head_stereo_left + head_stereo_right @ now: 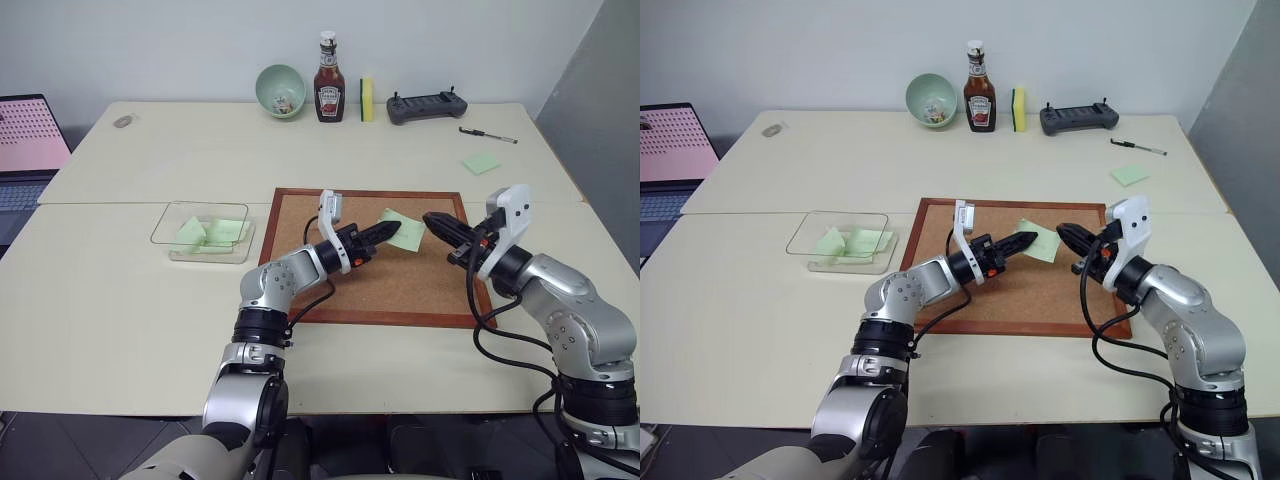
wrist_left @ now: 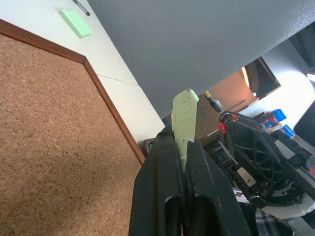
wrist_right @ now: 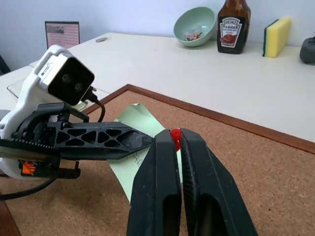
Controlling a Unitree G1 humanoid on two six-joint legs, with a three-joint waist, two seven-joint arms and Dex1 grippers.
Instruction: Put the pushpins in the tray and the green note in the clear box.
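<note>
While the left hand [image 1: 396,230] pinches the green note [image 1: 401,229] above the corkboard [image 1: 420,285], the right hand [image 3: 175,138] grips a red pushpin [image 3: 174,133] — carry it level to the tray; note goes to the clear box [image 1: 205,235] on the bench [image 1: 120,300].

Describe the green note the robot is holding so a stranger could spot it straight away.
Find the framed corkboard in the middle of the table. Above its far half the left pincer is shut on the edge of a pale green note, lifted off the cork. Other green notes lie folded in the clear box to the left, and a green pad lies loose near the pen.
</note>
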